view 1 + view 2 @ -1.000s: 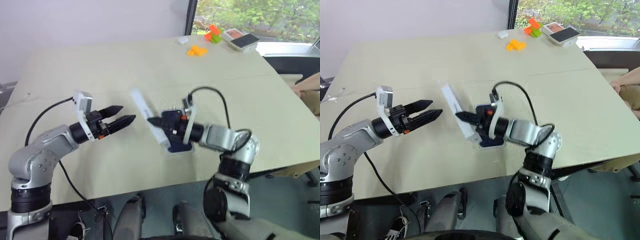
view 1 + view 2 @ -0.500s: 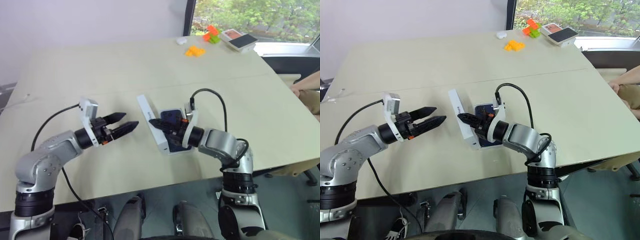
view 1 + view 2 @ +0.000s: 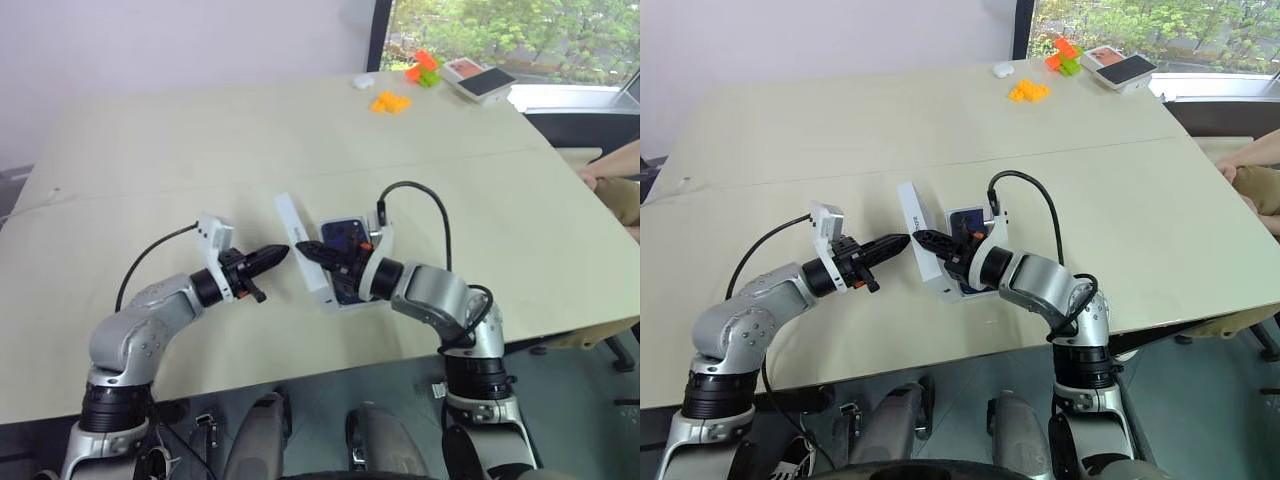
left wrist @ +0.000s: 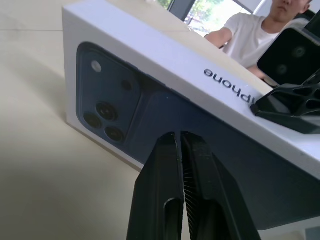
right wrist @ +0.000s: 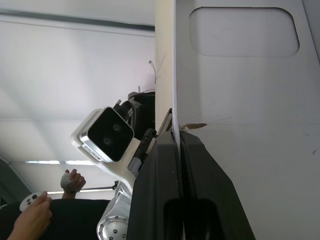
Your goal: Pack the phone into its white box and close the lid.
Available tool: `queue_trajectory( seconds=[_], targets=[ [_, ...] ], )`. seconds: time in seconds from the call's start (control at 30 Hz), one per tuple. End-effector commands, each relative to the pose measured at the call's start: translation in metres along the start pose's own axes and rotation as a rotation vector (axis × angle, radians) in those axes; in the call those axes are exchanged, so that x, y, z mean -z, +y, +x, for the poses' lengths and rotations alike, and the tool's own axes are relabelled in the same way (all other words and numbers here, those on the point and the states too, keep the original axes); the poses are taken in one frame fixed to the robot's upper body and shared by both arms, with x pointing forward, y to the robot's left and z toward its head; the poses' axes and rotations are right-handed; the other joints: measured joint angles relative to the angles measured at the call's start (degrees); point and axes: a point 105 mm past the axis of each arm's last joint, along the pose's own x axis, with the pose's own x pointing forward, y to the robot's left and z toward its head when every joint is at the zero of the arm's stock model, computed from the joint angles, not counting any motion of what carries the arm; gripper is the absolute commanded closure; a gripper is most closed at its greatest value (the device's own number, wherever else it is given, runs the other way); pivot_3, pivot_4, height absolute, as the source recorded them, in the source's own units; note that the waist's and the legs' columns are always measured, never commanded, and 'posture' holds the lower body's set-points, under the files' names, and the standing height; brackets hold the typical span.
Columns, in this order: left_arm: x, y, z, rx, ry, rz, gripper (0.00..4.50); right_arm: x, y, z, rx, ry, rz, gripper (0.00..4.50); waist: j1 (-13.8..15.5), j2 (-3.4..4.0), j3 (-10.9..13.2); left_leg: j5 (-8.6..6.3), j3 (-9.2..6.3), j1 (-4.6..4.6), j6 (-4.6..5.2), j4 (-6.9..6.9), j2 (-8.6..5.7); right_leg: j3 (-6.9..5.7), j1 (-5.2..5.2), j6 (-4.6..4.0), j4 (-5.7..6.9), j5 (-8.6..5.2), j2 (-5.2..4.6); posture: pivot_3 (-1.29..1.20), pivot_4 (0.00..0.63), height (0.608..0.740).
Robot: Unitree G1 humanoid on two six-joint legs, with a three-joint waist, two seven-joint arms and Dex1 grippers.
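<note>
The right gripper (image 3: 312, 250) has its two fingers pressed together on the rim of the lid (image 3: 300, 240), which it holds tilted on edge over the box (image 3: 352, 297). In the right wrist view the fingertips meet right at the lid's thin wall, with the plain white inner face running off beside them. The left gripper (image 3: 274, 256) has its fingers closed on each other and grips nothing; its tip points at the printed outer face of the lid, very near it, though whether it touches cannot be told.

The step in hand looks like lowering the lid onto the box. To do it well, the right gripper should keep its pinch on the rim and swing the lid down so its edges line up with the box's rim before any pressing. The left gripper's closed tip would serve best as a pusher on the outer face, steadying the lid against sliding. A skewed start would likely jam one corner.

The phone (image 3: 343, 233) lies in the box just behind the right jaws, under the raised lid, its dark back facing up. The box rests on the table (image 3: 200, 140) directly below the right gripper, on the far side of the lid from the left one.
</note>
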Motion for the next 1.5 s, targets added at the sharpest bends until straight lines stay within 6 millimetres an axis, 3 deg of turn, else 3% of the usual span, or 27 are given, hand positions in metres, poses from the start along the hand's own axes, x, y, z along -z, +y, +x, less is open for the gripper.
queue_trajectory(
  seconds=[0.03, 0.27, 0.37, 0.57, 0.73, 1.03, 1.2, 1.33, 1.5],
  targets=[
    [-0.004, -0.004, 0.004, 0.009, -0.021, 0.038, 4.44, 0.003, 0.004, -0.002, -0.017, 0.015, -0.027, 4.50, 0.0, 0.00, 0.0, 0.00, 0.00, 0.00, 0.00, 0.00, 0.00, 0.00, 0.00, 0.00, 0.00, 0.00, 0.00, 0.00, 0.150, 0.740],
    [-0.009, -0.007, 0.016, 0.013, -0.046, 0.038, 4.44, 0.003, 0.002, -0.002, -0.018, 0.008, -0.015, 4.50, 0.1, 0.00, 0.0, 0.00, 0.00, 0.00, 0.00, 0.01, 0.00, 0.00, 0.01, 0.00, -0.01, 0.00, 0.00, 0.00, 0.150, 0.740],
    [-0.005, -0.012, 0.022, 0.032, -0.036, 0.029, 4.50, 0.004, -0.001, -0.002, -0.003, 0.012, -0.015, 3.54, 0.1, 0.00, 0.0, 0.00, 0.00, 0.00, 0.00, 0.02, -0.01, 0.00, 0.02, 0.01, -0.02, 0.00, 0.00, 0.00, 0.150, 0.740],
    [0.000, -0.016, 0.027, 0.043, -0.024, 0.026, 4.50, 0.003, 0.000, -0.004, 0.000, 0.018, -0.044, 0.57, 0.0, 0.00, 0.0, -0.01, 0.00, -0.03, 0.01, 0.00, 0.00, 0.00, -0.01, 0.01, -0.03, 0.00, 0.02, 0.00, 0.150, 0.740],
    [-0.002, -0.015, 0.026, 0.037, -0.032, 0.027, 4.50, -0.010, 0.012, -0.009, -0.030, 0.004, -0.155, 0.57, 0.0, -0.01, 0.0, -0.01, 0.00, -0.04, 0.01, 0.01, 0.00, 0.00, -0.01, 0.01, -0.03, 0.00, 0.03, 0.00, 0.150, 0.740],
    [0.001, -0.014, 0.026, 0.034, -0.033, 0.021, 4.50, -0.051, 0.009, -0.040, 0.079, 0.137, -0.848, 0.57, 0.3, -0.02, 0.0, -0.04, 0.00, -0.08, 0.06, 0.00, -0.02, -0.02, -0.02, 0.01, -0.13, 0.00, 0.03, 0.00, 0.150, 0.740],
    [0.004, -0.019, 0.033, 0.058, -0.035, -0.005, 4.50, -0.070, 0.011, -0.061, 0.031, 0.204, -0.985, 0.57, 0.1, -0.04, 0.1, -0.10, 0.02, -0.10, 0.15, 0.00, -0.03, -0.02, -0.02, 0.03, -0.19, -0.01, 0.04, 0.00, 0.150, 0.740],
    [0.006, -0.025, 0.043, 0.078, -0.034, -0.003, 4.50, -0.076, -0.018, -0.087, 0.127, 0.370, -1.189, 0.57, 0.5, -0.03, 0.1, -0.10, -0.01, -0.10, 0.15, 0.02, -0.05, -0.04, 0.01, 0.04, -0.20, -0.01, 0.03, 0.00, 0.150, 0.740],
    [0.011, -0.028, 0.059, 0.076, -0.044, -0.020, 4.50, -0.094, -0.029, -0.106, 0.185, 0.456, -1.330, 0.57, 0.4, -0.05, 0.1, -0.10, 0.00, -0.08, 0.14, 0.13, -0.11, -0.04, 0.08, 0.12, -0.22, 0.03, -0.02, 0.00, 0.150, 0.740]
  ],
)
